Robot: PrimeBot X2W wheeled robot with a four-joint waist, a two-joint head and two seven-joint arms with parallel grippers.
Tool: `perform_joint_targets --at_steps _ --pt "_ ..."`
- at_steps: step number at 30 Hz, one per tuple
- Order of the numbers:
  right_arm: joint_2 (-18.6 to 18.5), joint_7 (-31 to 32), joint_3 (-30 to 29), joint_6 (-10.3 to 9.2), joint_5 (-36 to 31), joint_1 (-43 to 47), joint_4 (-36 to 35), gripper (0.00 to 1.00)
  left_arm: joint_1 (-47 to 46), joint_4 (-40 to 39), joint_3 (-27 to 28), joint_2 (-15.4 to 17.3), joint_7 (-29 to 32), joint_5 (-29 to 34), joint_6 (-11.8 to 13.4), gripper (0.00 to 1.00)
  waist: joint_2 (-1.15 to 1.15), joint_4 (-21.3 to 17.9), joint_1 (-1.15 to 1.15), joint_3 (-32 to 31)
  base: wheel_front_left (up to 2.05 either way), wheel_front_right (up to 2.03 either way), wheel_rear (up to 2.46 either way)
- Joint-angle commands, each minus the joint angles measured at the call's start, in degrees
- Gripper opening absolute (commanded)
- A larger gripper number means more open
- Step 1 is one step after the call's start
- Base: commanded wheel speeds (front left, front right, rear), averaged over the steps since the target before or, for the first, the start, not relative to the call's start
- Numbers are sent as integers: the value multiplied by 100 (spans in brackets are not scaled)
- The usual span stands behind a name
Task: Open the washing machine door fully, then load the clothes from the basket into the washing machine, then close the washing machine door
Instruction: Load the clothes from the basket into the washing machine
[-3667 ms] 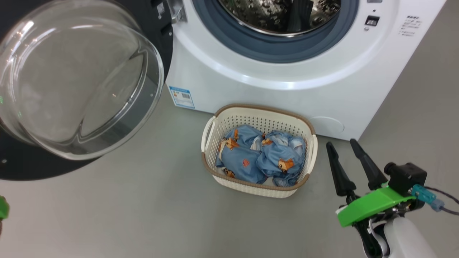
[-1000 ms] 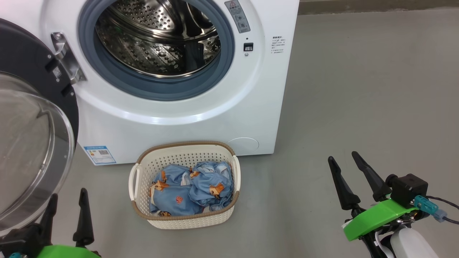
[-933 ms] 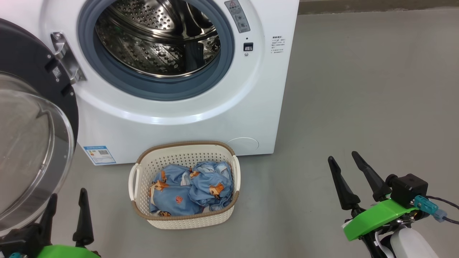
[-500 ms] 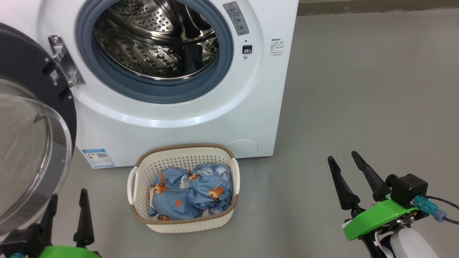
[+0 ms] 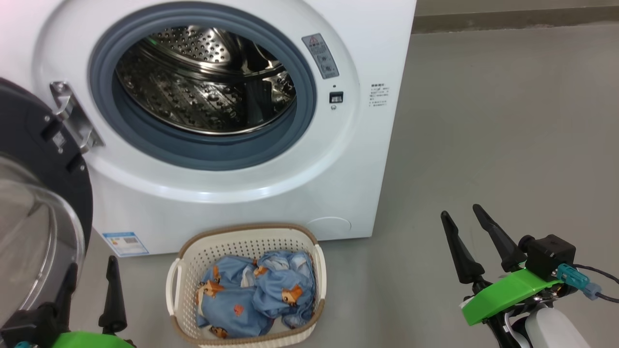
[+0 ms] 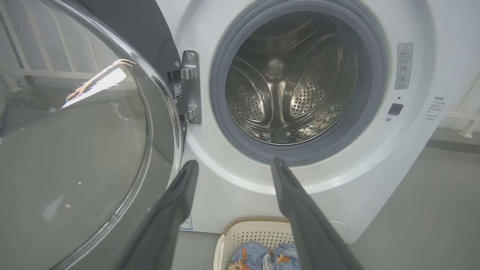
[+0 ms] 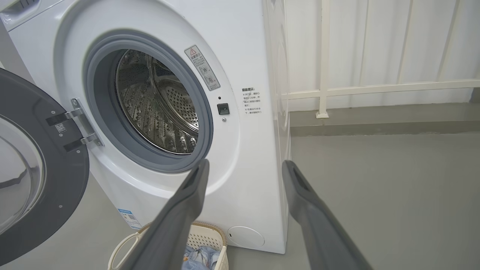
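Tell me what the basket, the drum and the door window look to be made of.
Basket: likely moulded plastic, matt cream, going by its even rows of holes; the brown rim looks woven but is probably plastic.
Drum: seemingly polished steel, mirror-bright with perforations.
Door window: clear and glossy with sharp reflections, most likely glass, though clear plastic can't be ruled out.

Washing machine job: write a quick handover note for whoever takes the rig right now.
Left gripper: jaws open, empty, low beside the washing machine door.
Right gripper: jaws open, empty, right of the basket.
Done: door swung wide open; drum looks empty.
Clothes lie in the basket on the floor before the washing machine.
To do: load clothes, close door.
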Motion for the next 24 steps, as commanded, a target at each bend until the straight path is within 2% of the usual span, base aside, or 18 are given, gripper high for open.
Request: perform_joint_targets --at_steps 1,12,24 --pt "-11 -69 143 9 -2 -115 -141 100 -210 -90 231 119 -37 79 -31 100 0 0 0 2 147 -147 0" --pt "-3 -69 159 9 3 -133 -137 100 -243 -90 234 124 -37 17 -83 100 0 8 0 24 122 -122 0" --pt "32 -69 142 9 -21 -142 -153 100 -280 -76 204 135 -37 -9 -67 100 0 30 0 106 12 -12 0"
